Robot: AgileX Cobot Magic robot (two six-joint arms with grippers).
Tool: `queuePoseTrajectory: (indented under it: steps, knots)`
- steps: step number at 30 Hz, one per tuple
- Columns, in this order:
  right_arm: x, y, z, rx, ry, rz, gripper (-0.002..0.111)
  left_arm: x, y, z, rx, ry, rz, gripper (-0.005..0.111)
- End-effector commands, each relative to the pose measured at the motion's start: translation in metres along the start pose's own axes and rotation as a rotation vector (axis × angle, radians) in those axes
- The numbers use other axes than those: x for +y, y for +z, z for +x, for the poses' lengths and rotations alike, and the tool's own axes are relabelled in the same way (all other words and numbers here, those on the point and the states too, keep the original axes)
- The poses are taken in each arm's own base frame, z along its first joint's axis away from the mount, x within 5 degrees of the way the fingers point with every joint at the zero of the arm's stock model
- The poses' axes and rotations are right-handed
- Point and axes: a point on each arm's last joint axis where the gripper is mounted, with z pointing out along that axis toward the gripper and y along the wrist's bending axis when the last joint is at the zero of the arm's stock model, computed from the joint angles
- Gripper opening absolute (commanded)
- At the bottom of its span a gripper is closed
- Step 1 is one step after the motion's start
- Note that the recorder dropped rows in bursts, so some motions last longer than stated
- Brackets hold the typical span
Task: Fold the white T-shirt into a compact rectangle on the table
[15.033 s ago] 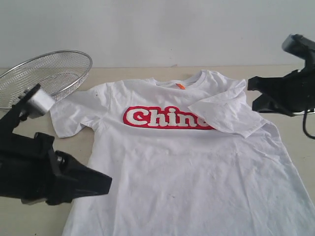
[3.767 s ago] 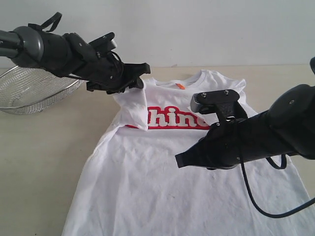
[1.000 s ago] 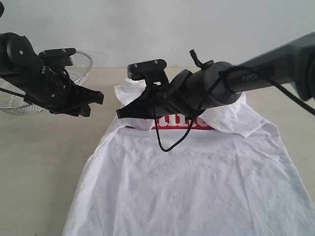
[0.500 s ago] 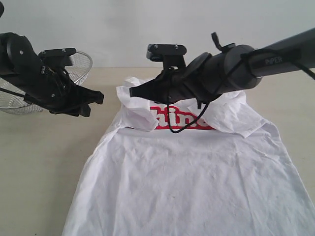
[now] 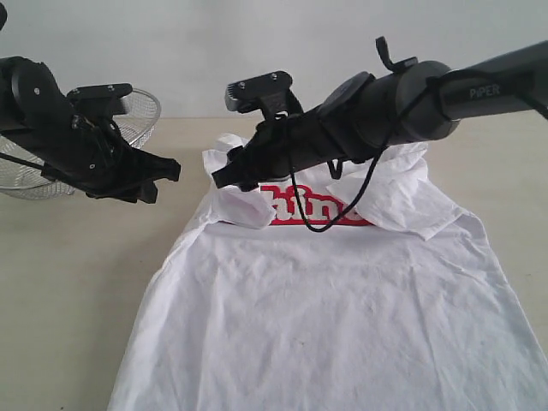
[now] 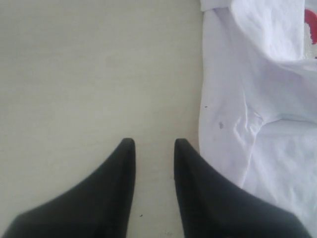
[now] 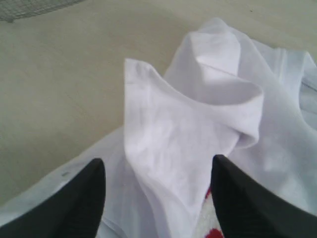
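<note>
The white T-shirt (image 5: 342, 308) lies flat on the table (image 5: 77, 282), red lettering (image 5: 317, 205) partly covered by both sleeves folded inward. My right gripper (image 5: 221, 175) reaches across the middle to the rumpled left sleeve (image 5: 233, 199). In the right wrist view it (image 7: 158, 161) stands open, its fingers wide on either side of the standing sleeve fold (image 7: 188, 124), not pinching it. My left gripper (image 5: 164, 181) hovers left of the shirt. It (image 6: 152, 144) is open with only bare table (image 6: 74, 74) between its fingers, and the shirt's edge (image 6: 257, 99) lies beside it.
A round wire-mesh basket (image 5: 141, 104) sits at the back left behind the left arm, and its rim (image 7: 29, 7) shows in the right wrist view. A black cable (image 5: 321, 224) hangs from the right arm over the lettering. Bare table lies left of the shirt.
The right gripper has gone from shut to open and let go of the left sleeve, which stays folded inward and rumpled. Its tip shifted far left. The left arm has moved across and down.
</note>
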Motion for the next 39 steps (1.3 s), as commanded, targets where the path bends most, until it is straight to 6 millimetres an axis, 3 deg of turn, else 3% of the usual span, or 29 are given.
queuePoseTrajectory:
  steps: [1, 7, 12, 15, 18, 25, 29, 34, 39]
  knots:
    - [0.017, 0.000, -0.014, -0.034, -0.067, -0.035, 0.054, 0.000, -0.001, 0.000, -0.013, 0.008, -0.002, 0.026]
    - [0.017, 0.027, 0.008, 0.023, -0.076, -0.030, 0.050, 0.000, -0.001, 0.000, -0.012, 0.008, -0.002, 0.026]
    - [0.012, 0.037, 0.018, 0.041, -0.088, 0.003, 0.050, 0.000, -0.001, 0.000, -0.012, 0.008, -0.002, 0.026]
    - [0.007, 0.037, 0.018, 0.024, -0.069, 0.054, 0.044, 0.000, -0.001, 0.000, -0.012, 0.008, -0.002, 0.026]
    - [0.006, 0.037, 0.017, 0.018, -0.069, 0.067, 0.027, 0.000, -0.001, 0.000, -0.012, 0.008, -0.002, 0.026]
    - [0.004, 0.037, 0.016, 0.009, -0.076, 0.090, 0.025, 0.000, -0.001, 0.000, -0.012, 0.008, -0.002, 0.026]
    - [0.003, 0.037, 0.016, 0.001, -0.068, 0.105, 0.000, 0.000, -0.001, 0.000, -0.012, 0.008, -0.002, 0.026]
    - [-0.001, 0.037, 0.014, -0.017, 0.014, 0.135, 0.000, 0.000, -0.001, 0.000, -0.012, 0.008, -0.002, 0.026]
    - [-0.022, 0.031, 0.015, -0.016, 0.143, 0.141, 0.000, 0.000, -0.001, 0.000, -0.005, 0.008, -0.002, 0.026]
